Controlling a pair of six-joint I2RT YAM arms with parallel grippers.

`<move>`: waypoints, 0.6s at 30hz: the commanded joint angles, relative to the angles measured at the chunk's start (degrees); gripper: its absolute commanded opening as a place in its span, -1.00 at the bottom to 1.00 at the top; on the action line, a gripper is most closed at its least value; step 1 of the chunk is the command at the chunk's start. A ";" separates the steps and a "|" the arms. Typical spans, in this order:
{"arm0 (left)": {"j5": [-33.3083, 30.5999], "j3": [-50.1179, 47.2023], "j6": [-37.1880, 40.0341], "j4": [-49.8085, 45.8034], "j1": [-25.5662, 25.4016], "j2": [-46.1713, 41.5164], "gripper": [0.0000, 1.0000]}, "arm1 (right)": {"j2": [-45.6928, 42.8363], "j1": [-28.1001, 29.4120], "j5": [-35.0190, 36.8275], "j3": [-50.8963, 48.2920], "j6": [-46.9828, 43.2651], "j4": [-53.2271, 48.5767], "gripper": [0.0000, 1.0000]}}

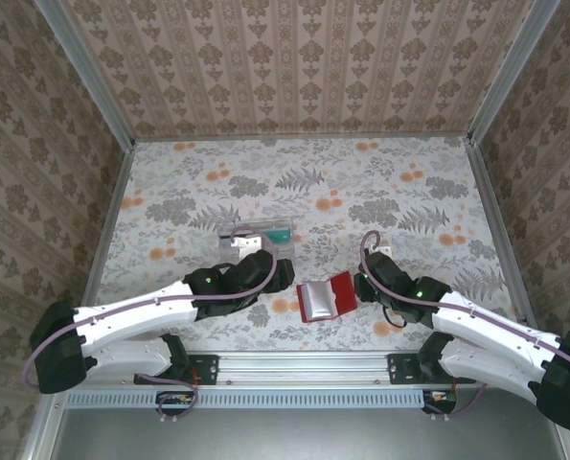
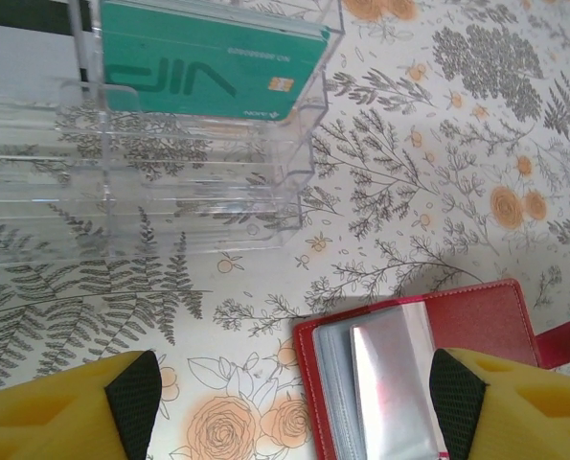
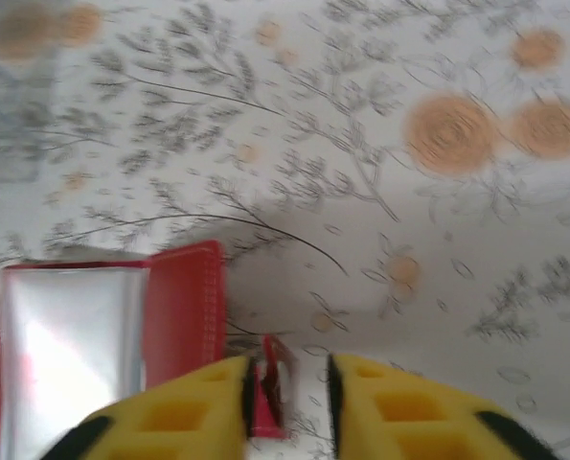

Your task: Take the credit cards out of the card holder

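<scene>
The red card holder [image 1: 325,297] lies open on the flowered table between the two arms, its grey pockets [image 2: 390,374] shining. I cannot tell whether any credit cards sit in them. One green credit card [image 2: 208,67] stands in the clear tray [image 2: 170,192]. My left gripper [image 2: 294,393] is open and hovers over the holder's left edge and the bare table beside it, with nothing between the fingers. My right gripper [image 3: 287,398] is at the holder's right side. Its jaws stand slightly apart around the red closing tab [image 3: 277,383], which leans on the left pad.
The clear tray [image 1: 256,240] stands just beyond the left gripper [image 1: 265,273], near the table's middle. Patterned walls close the table on three sides. The right gripper [image 1: 361,286] sits close to the holder's right edge.
</scene>
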 commanded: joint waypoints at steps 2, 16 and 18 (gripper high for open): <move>2.51 2.34 2.91 1.41 0.13 1.80 0.55 | -0.09 -0.07 4.21 1.37 0.99 -3.78 0.02; 5.66 2.54 4.09 4.24 0.04 5.63 0.43 | 9.15 5.89 1.13 9.84 -3.50 -5.70 0.13; 5.78 2.43 4.06 4.16 0.08 5.56 0.43 | 11.70 5.89 -0.56 9.69 -3.31 -4.37 0.16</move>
